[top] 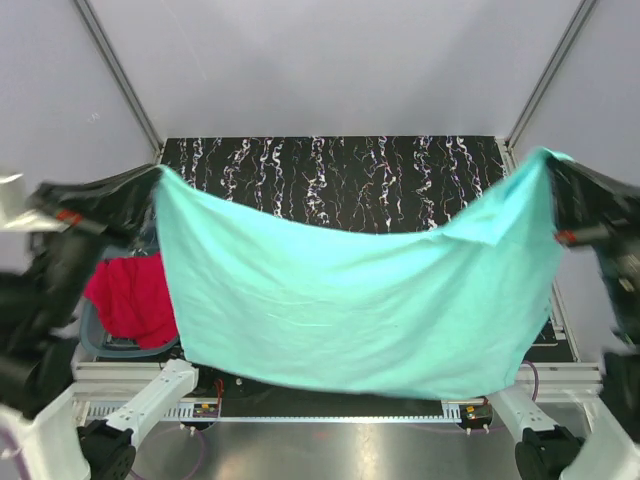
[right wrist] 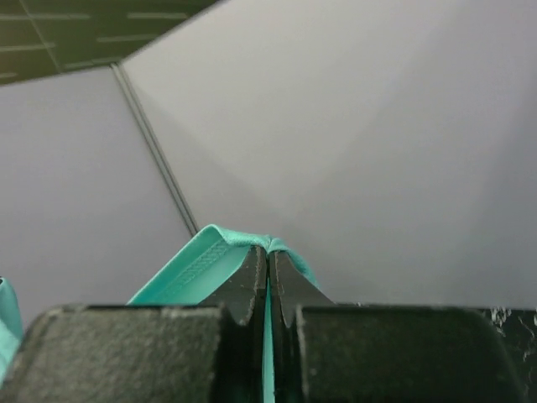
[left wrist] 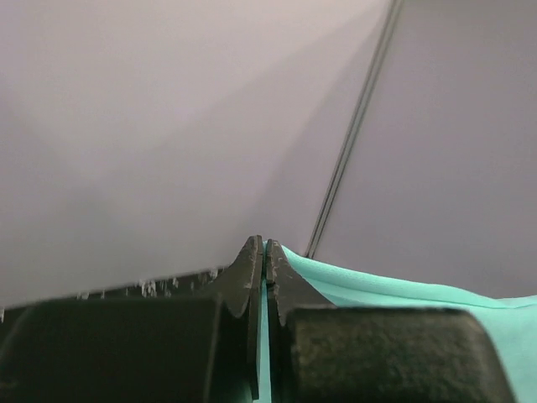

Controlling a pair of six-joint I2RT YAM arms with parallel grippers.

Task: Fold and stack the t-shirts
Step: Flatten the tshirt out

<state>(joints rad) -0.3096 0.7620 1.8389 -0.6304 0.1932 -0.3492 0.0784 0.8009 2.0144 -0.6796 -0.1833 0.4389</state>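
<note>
Green t-shirt (top: 350, 310): up in the air, spread wide across the middle of the top view like a curtain. High at both top corners and dipping in the middle. Bottom edge hanging low, near the bottom of the frame.

Left gripper (left wrist: 264, 249): squeezed almost fully together, with a thin bit of green cloth pinched between the two black fingers. Up at the shirt's top left corner in the top view.

Right gripper (right wrist: 268, 254): also squeezed tight, with a folded green edge with stitching caught between the fingers. Up at the shirt's top right corner in the top view.

Red t-shirt (top: 135, 300): bunched in a soft heap at the left side of the top view. Right edge hidden behind the green shirt. Not held by anything.

Tub (top: 92, 335): blue-grey, at the lower left, just under the red heap.

Table (top: 330, 170): black with white squiggles, showing above the dip in the green shirt.

Walls (top: 330, 60): plain grey, showing at the top of every view.
</note>
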